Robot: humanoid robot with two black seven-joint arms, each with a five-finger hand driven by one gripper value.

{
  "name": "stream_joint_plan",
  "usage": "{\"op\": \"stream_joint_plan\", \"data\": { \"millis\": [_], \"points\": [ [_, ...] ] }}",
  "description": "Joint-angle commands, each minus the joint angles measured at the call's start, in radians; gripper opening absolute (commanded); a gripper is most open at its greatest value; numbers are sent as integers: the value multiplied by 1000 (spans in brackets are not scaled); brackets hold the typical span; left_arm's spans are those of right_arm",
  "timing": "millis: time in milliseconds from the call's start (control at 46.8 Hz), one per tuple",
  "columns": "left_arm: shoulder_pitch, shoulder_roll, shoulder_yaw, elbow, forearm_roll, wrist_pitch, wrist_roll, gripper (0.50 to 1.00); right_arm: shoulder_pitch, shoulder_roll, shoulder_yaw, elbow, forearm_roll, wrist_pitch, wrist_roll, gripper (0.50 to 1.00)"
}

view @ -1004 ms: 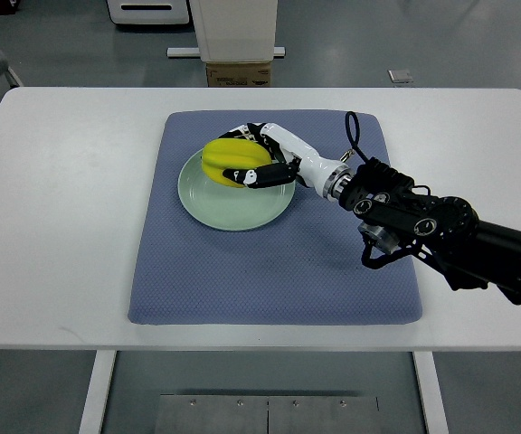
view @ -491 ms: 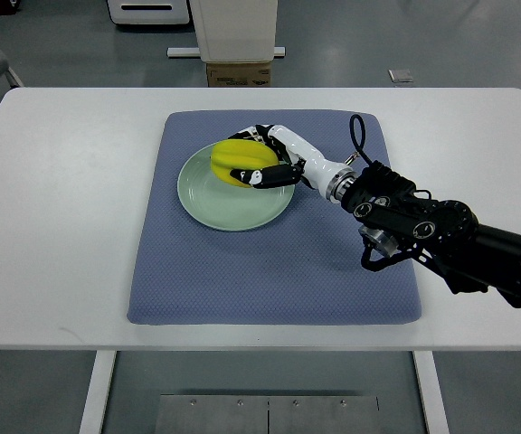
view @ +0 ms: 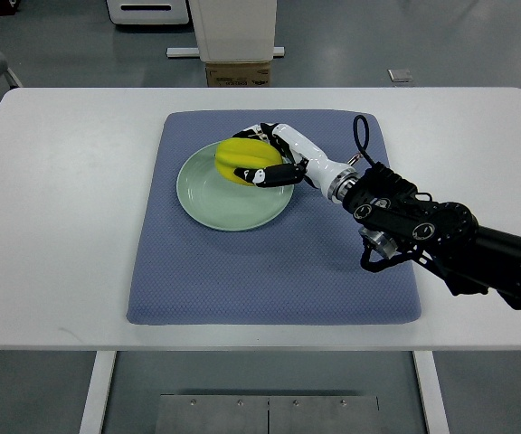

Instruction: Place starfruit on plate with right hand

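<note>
A yellow starfruit [view: 245, 159] lies at the upper right part of a pale green plate [view: 215, 203], over its rim. My right hand [view: 265, 155], white with black fingertips, is curled around the fruit, fingers [view: 269, 176] wrapping its near side. The black right arm comes in from the right edge across the mat. The left arm does not show.
The plate rests on a blue-grey mat [view: 269, 262] in the middle of a white table [view: 61, 226]. A cardboard box [view: 239, 72] and a white stand [view: 233, 27] sit behind the table's far edge. A black cable [view: 360, 136] loops above the wrist.
The hand with the starfruit has drifted slightly right and toward the plate's far rim. The plate has stayed where it was.
</note>
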Motion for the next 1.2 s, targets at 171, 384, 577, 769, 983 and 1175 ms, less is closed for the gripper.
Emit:
{"op": "stream_joint_plan", "data": {
  "millis": [171, 384, 577, 769, 983, 1175],
  "points": [
    [0, 0, 0, 0, 0, 0, 0, 1000, -1, 0, 3, 1, 5, -13, 1, 989],
    [0, 0, 0, 0, 0, 0, 0, 1000, 1, 0, 56, 3, 25, -47, 4, 991],
    [0, 0, 0, 0, 0, 0, 0, 1000, -21, 0, 217, 5, 41, -56, 4, 1000],
    [0, 0, 0, 0, 0, 0, 0, 1000, -30, 0, 330, 3, 41, -54, -1, 1000],
    [0, 0, 0, 0, 0, 0, 0, 1000, -74, -78, 351, 1, 70, -56, -65, 1000],
    [0, 0, 0, 0, 0, 0, 0, 1000, -105, -178, 368, 0, 163, -54, -99, 1000]
  ]
}}
